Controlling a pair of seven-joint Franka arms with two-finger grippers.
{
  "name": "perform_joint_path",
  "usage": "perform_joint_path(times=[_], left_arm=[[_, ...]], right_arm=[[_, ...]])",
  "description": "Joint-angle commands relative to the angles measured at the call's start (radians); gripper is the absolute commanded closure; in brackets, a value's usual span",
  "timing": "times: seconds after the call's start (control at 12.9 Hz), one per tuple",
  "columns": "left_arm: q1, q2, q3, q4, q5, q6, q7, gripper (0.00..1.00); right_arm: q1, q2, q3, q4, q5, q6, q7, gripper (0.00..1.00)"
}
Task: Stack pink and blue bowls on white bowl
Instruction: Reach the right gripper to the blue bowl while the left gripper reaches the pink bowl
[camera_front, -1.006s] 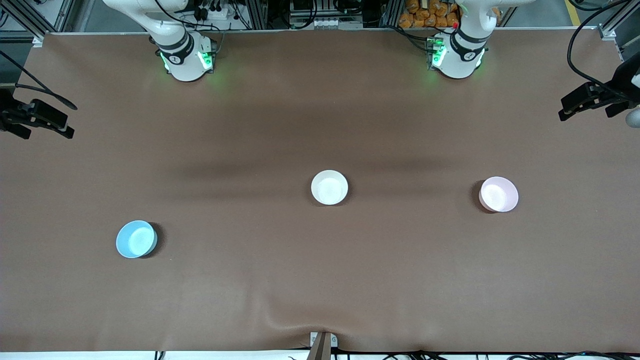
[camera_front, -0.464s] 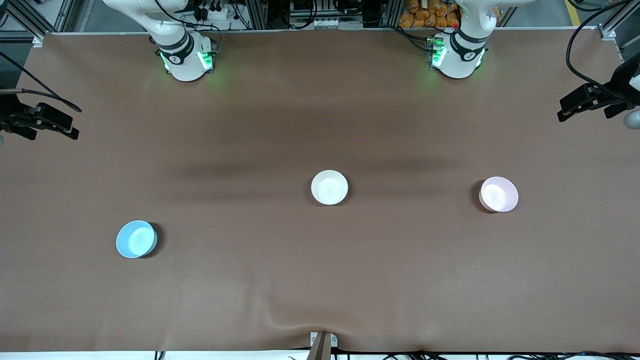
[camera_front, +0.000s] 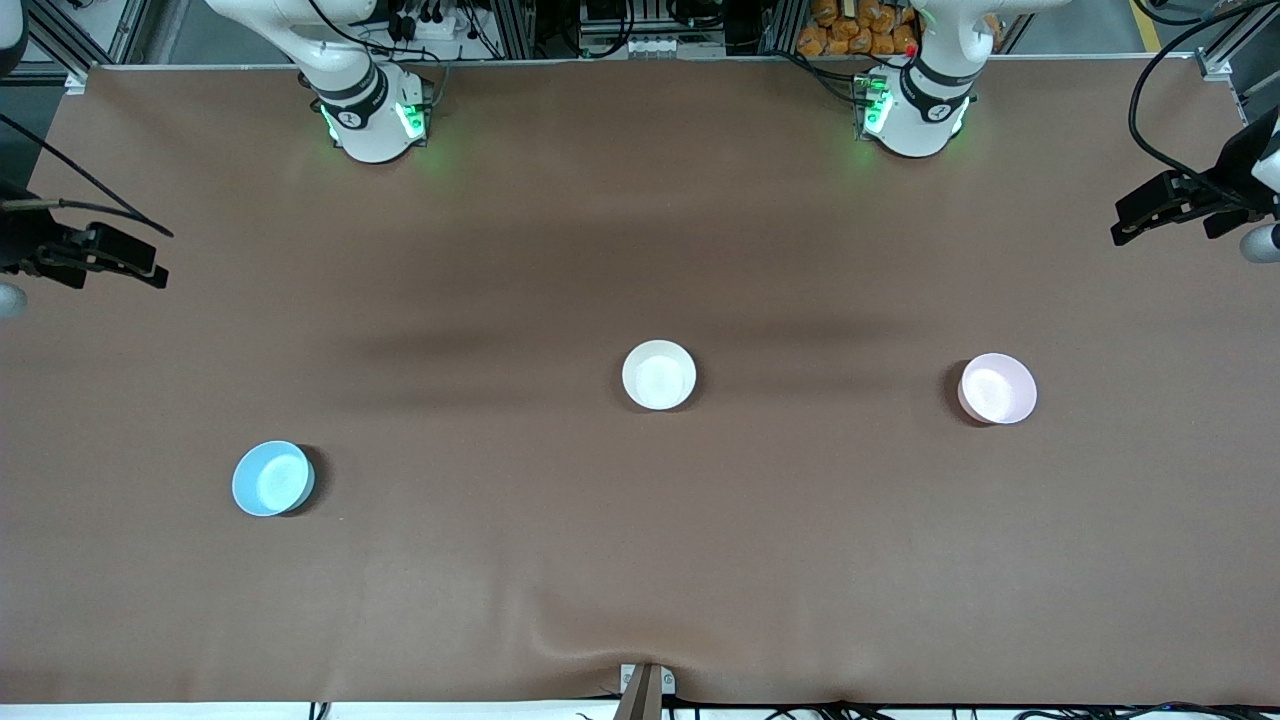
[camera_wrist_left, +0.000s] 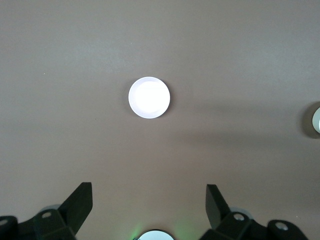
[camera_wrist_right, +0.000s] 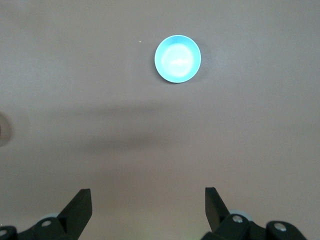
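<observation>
**Right gripper shifts slightly at its table end; three bowls untouched**

Since a second ago the right gripper (camera_front: 150, 272) has edged a little inward over the right arm's end of the table (camera_front: 640, 560), and the left gripper (camera_front: 1125, 225) has stayed almost still over the left arm's end. Both hang in the air with jaws spread wide, holding nothing.

Three bowls stand apart, one of each colour. The white bowl (camera_front: 659, 375) sits mid-table. The pink bowl (camera_front: 998, 389) lies toward the left arm's end. The blue bowl (camera_front: 272, 479) lies toward the right arm's end, nearer the front camera than the other two. None is stacked.
</observation>
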Motion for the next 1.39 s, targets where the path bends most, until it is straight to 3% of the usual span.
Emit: perform_joint_path(times=[0.0,0.39,0.77,1.16,1.31], left_arm=[[-0.004,-0.002,0.000,-0.007,0.006,0.006,0.007,0.00],[-0.006,-0.002,-0.001,-0.022,0.004,0.013,0.010,0.00],[-0.003,-0.004,0.000,-0.040,0.004,0.021,0.012,0.00],[0.005,-0.007,0.002,-0.096,0.004,0.078,0.012,0.00],[0.008,-0.005,0.004,-0.161,0.007,0.148,0.012,0.00]], right_arm=[[-0.055,0.046,0.010,0.005,0.003,0.018,-0.004,0.00],[-0.061,0.169,0.010,-0.019,0.001,0.124,-0.004,0.00],[-0.101,0.292,0.010,-0.050,-0.010,0.330,-0.004,0.00],[-0.113,0.437,0.010,-0.051,-0.008,0.509,0.006,0.00],[-0.136,0.492,0.010,-0.051,-0.005,0.577,0.032,0.00]])
